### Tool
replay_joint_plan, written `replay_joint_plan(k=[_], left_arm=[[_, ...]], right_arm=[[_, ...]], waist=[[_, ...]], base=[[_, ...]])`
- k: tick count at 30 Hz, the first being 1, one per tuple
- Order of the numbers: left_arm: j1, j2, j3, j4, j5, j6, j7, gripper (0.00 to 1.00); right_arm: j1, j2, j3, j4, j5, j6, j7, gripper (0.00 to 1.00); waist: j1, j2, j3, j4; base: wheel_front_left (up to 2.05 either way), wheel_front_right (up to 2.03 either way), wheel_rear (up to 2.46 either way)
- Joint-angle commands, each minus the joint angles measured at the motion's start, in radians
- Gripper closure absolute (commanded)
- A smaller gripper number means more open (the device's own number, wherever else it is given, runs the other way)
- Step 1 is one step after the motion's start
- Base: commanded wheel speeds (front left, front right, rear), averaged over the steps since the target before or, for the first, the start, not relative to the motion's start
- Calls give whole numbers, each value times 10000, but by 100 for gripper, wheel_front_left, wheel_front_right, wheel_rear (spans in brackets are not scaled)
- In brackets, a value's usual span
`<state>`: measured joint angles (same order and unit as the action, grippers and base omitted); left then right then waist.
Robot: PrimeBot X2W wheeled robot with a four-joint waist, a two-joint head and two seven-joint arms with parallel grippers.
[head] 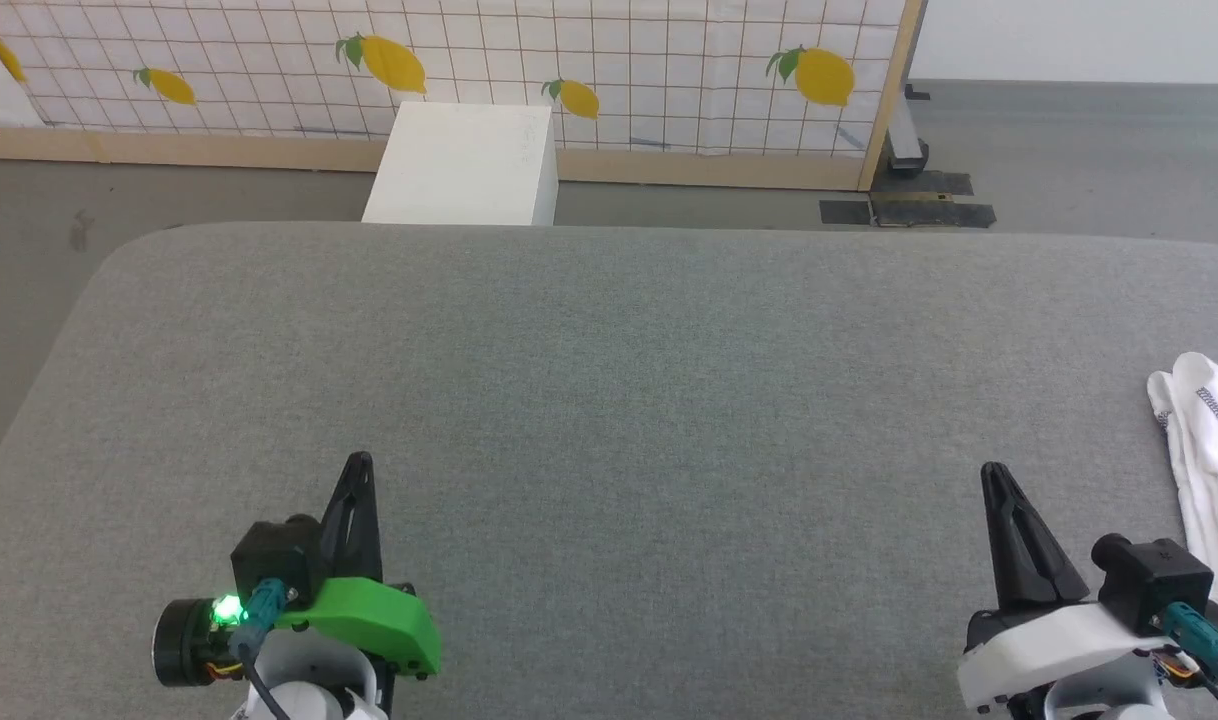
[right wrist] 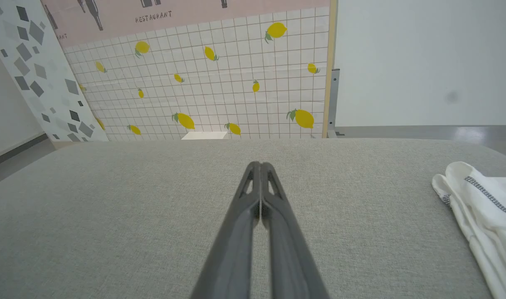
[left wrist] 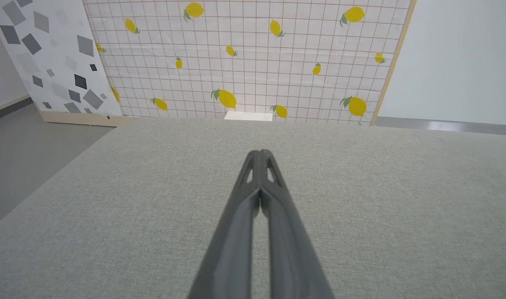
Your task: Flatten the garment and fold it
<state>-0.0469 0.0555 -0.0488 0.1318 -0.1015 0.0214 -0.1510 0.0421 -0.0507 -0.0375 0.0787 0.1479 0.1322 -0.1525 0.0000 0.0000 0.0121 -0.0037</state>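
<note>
Lying right of the closed, empty right gripper (head: 994,478), the crumpled thin white fabric garment (head: 1207,455) runs alongside its fingers, far from the equally closed, empty left gripper (head: 361,462).

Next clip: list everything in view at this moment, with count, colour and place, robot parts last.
garment: one, white with dark zigzag stitching, bunched at the right edge of the grey surface, untouched.
grey surface: one, grey fabric, under both grippers.
box: one, white, beyond the surface's far edge.
lemon panel: one, white grid with yellow lemons, standing behind the box.
diamond panel: one, white with grey diamonds, left of the lemon panel.
left gripper: one, dark fingers, shut and empty, lower left.
right gripper: one, dark fingers, shut and empty, lower right, beside the garment.
</note>
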Motion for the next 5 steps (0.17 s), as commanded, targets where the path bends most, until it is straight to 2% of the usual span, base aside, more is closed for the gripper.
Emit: replay_joint_plan(k=[1,5], left_arm=[[116,-23,25,-76,99,-34,49,100],[136,-24,50,-145,150,-44,129,100]], right_arm=[[-143,2,30,-90,-114,-7,70,100],[-159,2,49,-129,-189,-7,151,100]], waist=[[0,0,-2,1],[0,0,-9,3]], base=[[0,0,0],[0,0,0]])
